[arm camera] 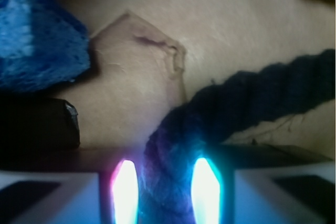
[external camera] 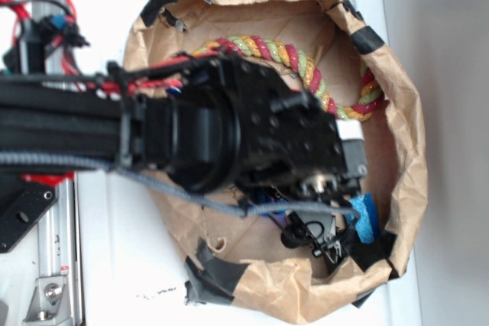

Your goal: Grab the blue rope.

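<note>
The blue rope [arm camera: 262, 93] is a thick dark navy twist on the brown paper floor. In the wrist view it runs from the right edge down between my two fingers. My gripper [arm camera: 166, 182] is closed on it, with the rope filling the gap between the pads. In the exterior view the gripper [external camera: 321, 238] reaches down into the lower right part of the paper nest. There only a small dark blue bit of the rope [external camera: 269, 213] shows under the wrist; the rest is hidden by the arm.
A crumpled brown paper nest [external camera: 405, 135] with black tape patches surrounds the area. A red-yellow-green rope [external camera: 306, 66] lies along its far side. A light-blue sponge [external camera: 365, 219] sits right beside the gripper and shows in the wrist view [arm camera: 37, 40]. Black tape [arm camera: 37, 124] lies below it.
</note>
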Controlling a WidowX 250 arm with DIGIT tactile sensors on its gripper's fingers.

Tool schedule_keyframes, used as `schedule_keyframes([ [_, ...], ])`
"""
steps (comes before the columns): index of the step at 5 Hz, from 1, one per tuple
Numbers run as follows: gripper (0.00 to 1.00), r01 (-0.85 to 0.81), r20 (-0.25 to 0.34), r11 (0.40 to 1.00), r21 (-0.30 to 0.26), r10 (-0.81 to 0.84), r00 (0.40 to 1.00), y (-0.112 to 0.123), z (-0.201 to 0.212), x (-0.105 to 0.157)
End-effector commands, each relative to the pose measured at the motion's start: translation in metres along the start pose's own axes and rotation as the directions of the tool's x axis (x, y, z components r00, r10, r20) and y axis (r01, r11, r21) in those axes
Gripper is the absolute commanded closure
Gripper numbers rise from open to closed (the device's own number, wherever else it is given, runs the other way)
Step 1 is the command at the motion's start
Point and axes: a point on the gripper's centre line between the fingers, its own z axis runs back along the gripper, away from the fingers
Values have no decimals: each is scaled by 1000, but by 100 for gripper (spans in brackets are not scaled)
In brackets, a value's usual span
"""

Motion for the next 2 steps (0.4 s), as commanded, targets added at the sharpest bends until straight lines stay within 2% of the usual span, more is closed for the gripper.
schedule_keyframes([
  [1, 100, 220, 117, 974, 56, -225, 967, 2, 71, -5],
  [2, 100, 252, 135, 966, 61, -258, 957, 9, 102, -15],
])
